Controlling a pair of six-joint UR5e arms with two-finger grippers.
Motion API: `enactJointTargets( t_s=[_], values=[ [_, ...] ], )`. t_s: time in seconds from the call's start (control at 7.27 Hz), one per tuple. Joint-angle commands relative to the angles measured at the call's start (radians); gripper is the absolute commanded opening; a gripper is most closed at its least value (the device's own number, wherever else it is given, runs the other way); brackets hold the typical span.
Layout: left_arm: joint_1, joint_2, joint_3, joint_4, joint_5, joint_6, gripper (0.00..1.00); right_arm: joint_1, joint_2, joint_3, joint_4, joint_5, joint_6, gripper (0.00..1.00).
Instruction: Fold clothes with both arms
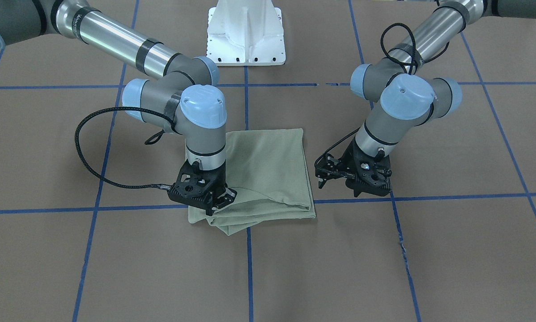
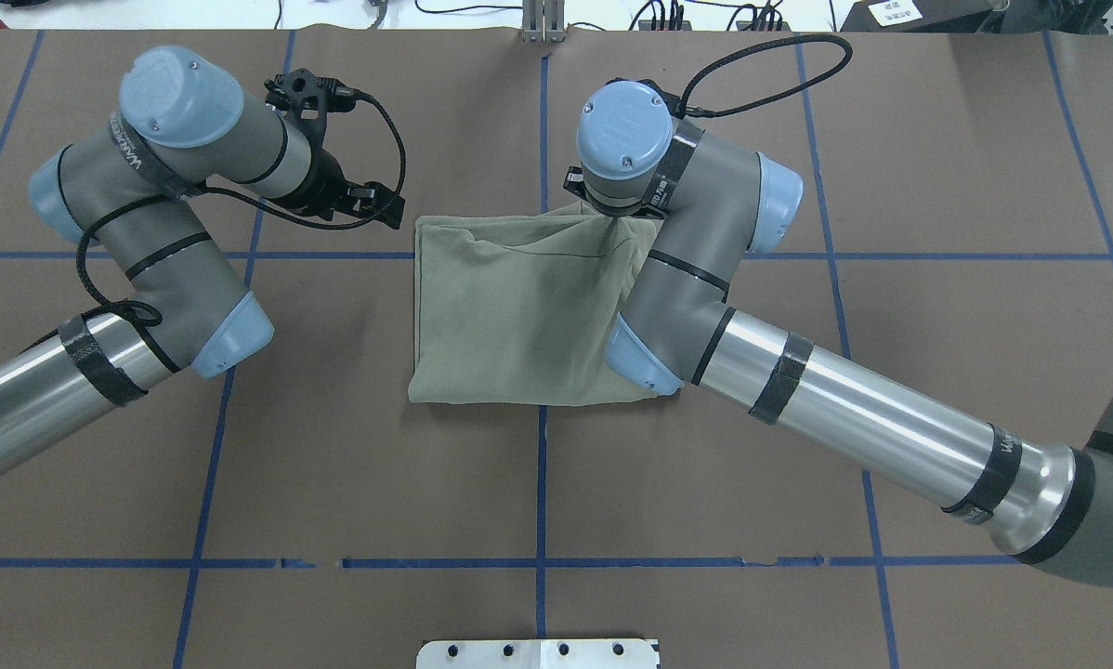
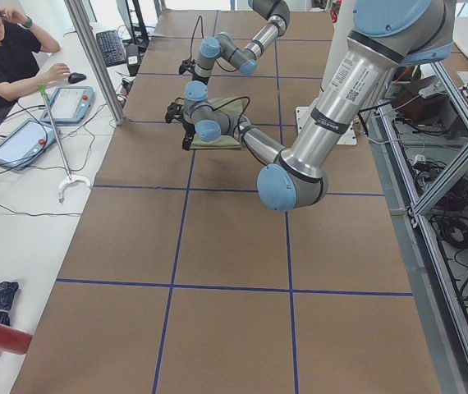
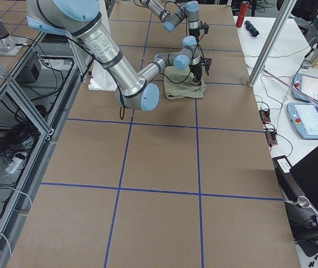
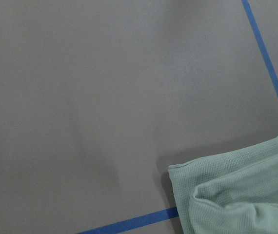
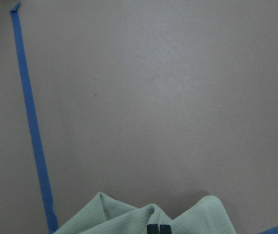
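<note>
- Shirt lies folded into a rough rectangle at the middle of the table, across the centre line of blue tape and out in front of the white pedestal.
- Right gripper is down on the shirt's corner on the robot's right, the one farthest from the pedestal. In its wrist view the two black fingertips sit close together with pale green knit bunched around them, so it is clenched on the shirt.
- At that corner the top layer rises in a curved ridge that runs across toward the opposite side edge. The layers beneath stick out a little beyond it.
- Left gripper hangs close beside the shirt's other side edge, not touching the cloth, with its fingers spread and nothing between them.
- Left wrist view shows mostly bare table, with one shirt corner at the lower right and a tape line passing under it.
- Person sits at a side desk along the table's far edge from the robot.
</note>
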Motion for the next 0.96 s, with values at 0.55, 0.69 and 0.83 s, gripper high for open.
enactJointTargets(
  t_s=[0.55,0.69,0.83],
  values=[
    [-0.004,0.012,-0.050,0.009,-0.008,-0.002,1.00,0.036,0.049,-0.052,-0.066,0.050,-0.202,1.00],
    [-0.018,0.061,-0.104,0.017,-0.027,0.010,1.00,0.109,0.047,-0.034,-0.120,0.173,-0.327,1.00],
    [-0.070,0.105,-0.159,0.055,-0.067,0.053,1.00,0.189,0.041,-0.021,-0.172,0.280,-0.460,1.00]
  ],
)
